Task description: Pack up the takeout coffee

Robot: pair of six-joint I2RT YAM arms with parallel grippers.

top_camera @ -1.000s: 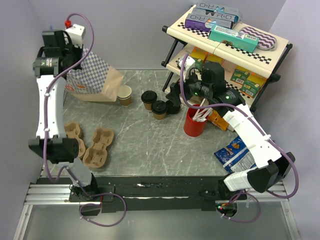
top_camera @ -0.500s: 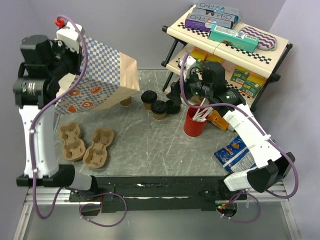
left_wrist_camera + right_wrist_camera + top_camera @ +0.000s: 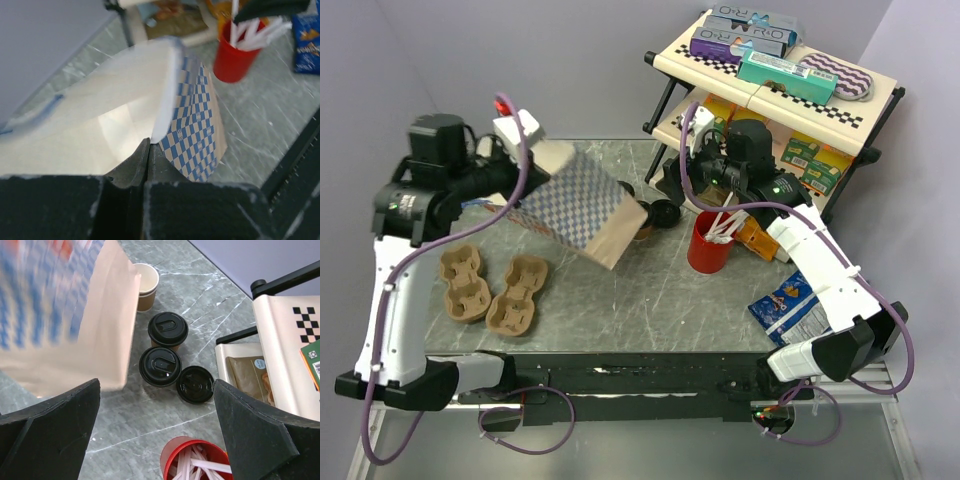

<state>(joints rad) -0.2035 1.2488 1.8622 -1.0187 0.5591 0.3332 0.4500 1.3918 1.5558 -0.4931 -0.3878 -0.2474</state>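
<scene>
Left of the lidded cups (image 3: pixel 160 366) hangs the checkered bag (image 3: pixel 582 202).

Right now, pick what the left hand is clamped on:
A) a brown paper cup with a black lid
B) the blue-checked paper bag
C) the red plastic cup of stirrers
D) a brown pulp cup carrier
B: the left hand is shut on the rim of the blue-checked paper bag.
</scene>
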